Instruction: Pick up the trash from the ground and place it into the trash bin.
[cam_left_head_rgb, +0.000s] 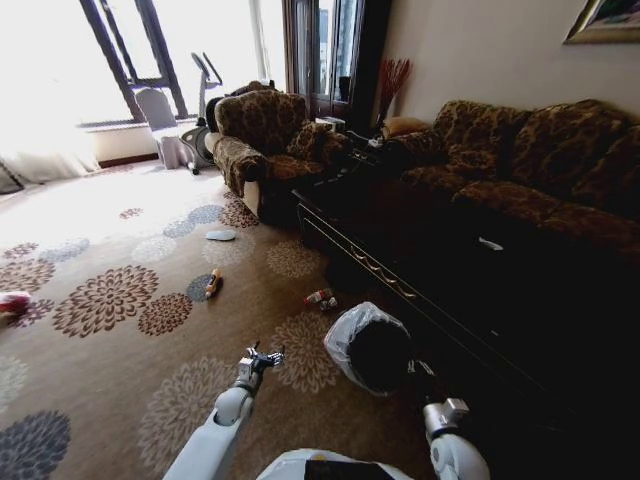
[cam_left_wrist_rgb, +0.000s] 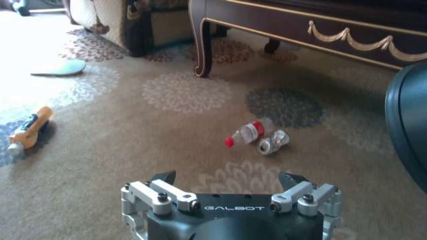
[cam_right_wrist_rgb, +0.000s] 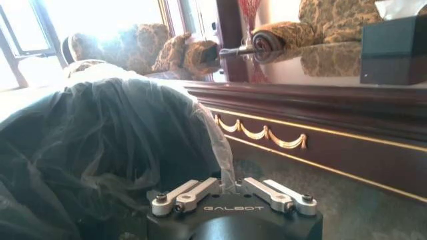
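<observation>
left gripper spread over bare carpet | right gripper pinching trash bin liner rim

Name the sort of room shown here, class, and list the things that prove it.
Most likely a home living room: a patterned sofa, a matching armchair, a dark wooden coffee table and a floral carpet.

The carpet is matt, short-piled cloth with flower prints. The bin wears a thin, crinkled translucent plastic bag. The table is dark glossy wood with gilt trim. Both sofas are patterned cloth. The left gripper is brushed metal on matt black.
</observation>
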